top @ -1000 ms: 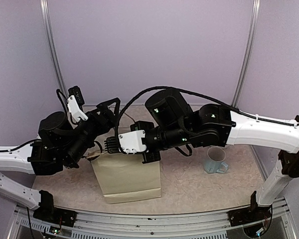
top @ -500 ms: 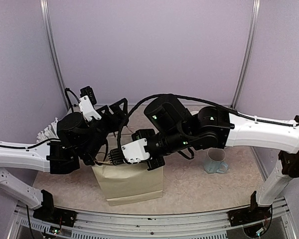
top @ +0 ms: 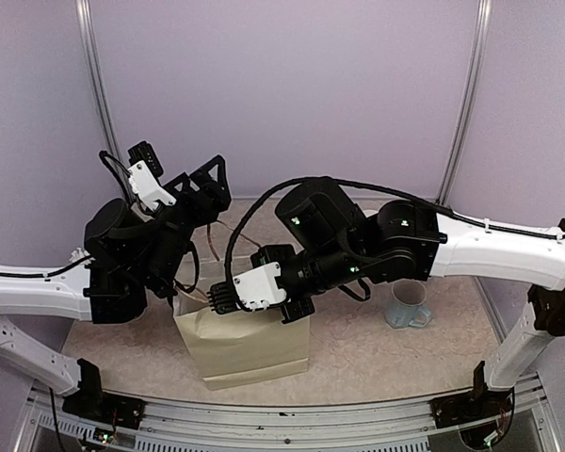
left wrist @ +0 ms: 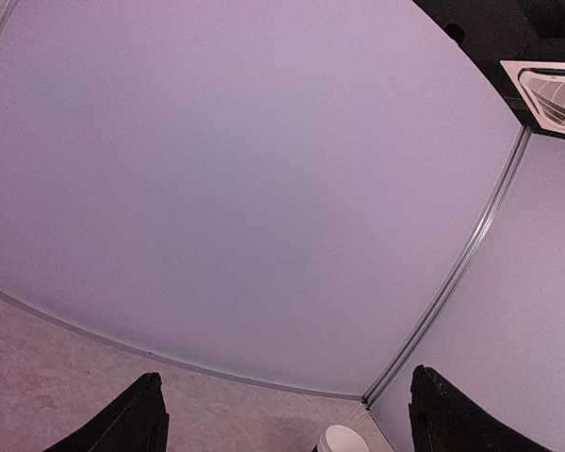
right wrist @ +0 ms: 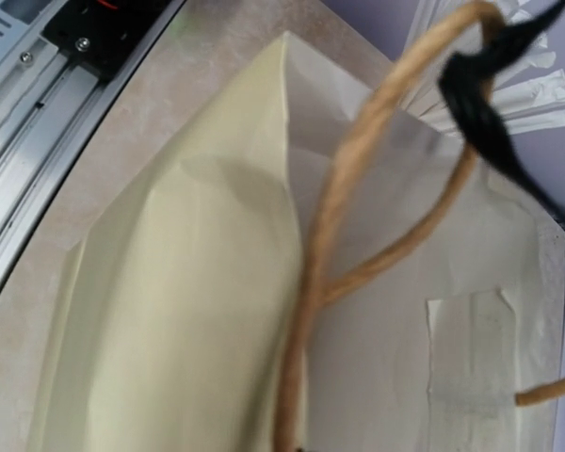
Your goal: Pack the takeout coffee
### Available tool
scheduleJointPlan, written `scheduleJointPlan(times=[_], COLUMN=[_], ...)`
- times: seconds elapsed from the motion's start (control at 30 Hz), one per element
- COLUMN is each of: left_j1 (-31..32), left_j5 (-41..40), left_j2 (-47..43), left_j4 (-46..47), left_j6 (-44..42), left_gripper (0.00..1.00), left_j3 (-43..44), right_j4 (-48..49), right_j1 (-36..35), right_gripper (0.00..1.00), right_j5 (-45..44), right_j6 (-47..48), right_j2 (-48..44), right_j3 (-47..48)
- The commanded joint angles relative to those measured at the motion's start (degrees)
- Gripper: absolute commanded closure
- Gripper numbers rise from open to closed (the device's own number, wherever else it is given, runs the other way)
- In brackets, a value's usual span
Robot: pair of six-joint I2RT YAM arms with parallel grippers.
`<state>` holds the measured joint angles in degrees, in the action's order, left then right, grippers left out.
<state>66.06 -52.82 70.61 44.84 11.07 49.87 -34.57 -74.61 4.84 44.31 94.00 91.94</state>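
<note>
pinching the twine handle (right wrist: 331, 217), the right gripper (top: 215, 299) should hold the paper bag (top: 250, 344) mouth steady while the left gripper (top: 200, 184) hangs up behind it, jaws apart, empty.

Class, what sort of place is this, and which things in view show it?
Probably a robot lab booth: plain lilac walls, two arms bolted to a metal rail, and props, a paper bag and a mug, on the table.

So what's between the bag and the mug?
Nothing, just bare table between the bag and the mug. The top view shows it.
</note>
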Motion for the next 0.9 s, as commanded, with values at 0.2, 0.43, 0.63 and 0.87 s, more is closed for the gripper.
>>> scheduleJointPlan(times=[0.2, 0.43, 0.63, 0.87], left_j1=[-1.51, -1.62, -2.48, -6.31], left_j5=[4.32, 6.42, 19.99, 38.43], left_j2=[-3.01, -12.32, -17.14, -8.39], left_j4=[-5.8, -50.33, -73.45, -79.42], left_j6=[-10.35, 0.26, 6.58, 4.45], left_gripper=[0.13, 0.13, 0.16, 0.16], left_j3=[7.69, 16.15, 21.64, 22.29], right_j4=[-1.58, -2.17, -4.39, -6.44], right_j1=[-0.55, -0.55, -0.47, -0.45], right_gripper=[1.0, 1.0, 1.0, 0.85], right_j5=[-1.33, -1.59, -0.18, 1.5], right_j6=[0.07, 0.25, 0.15, -0.28], right_j2=[-1.13, -1.36, -1.02, -1.33], right_j3=[-1.19, -0.93, 0.78, 1.15])
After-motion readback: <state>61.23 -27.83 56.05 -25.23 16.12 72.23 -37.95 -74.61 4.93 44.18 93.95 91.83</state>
